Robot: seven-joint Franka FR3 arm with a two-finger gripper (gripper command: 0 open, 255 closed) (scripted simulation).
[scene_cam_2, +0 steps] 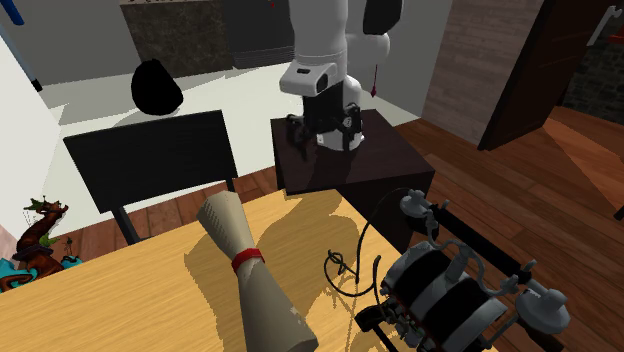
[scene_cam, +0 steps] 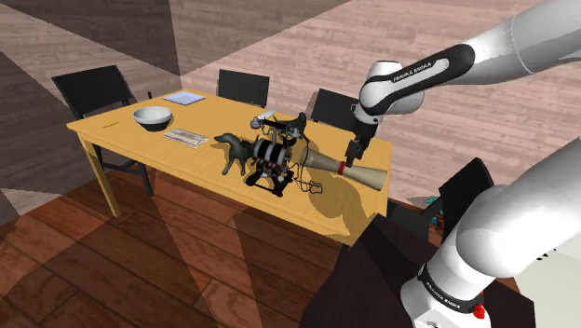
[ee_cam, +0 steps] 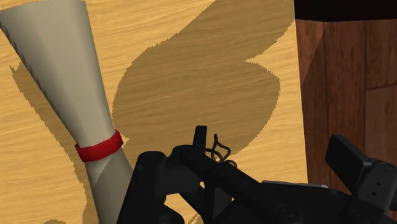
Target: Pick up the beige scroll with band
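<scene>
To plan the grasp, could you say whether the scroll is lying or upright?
Lying: the scroll rests lengthwise on the table, red band around its waist.

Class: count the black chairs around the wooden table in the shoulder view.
4. By that view: left-end chair; middle chair and right chair along the far side; fourth chair at the table's right end, by the stand. The arm may hide more.

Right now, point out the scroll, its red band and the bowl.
scroll [scene_cam_2: 263, 287], second exterior view, paper just below the band.
band [scene_cam_2: 247, 260], second exterior view, middle of the red ring.
bowl [scene_cam: 154, 122], shoulder view, outer wall.
</scene>
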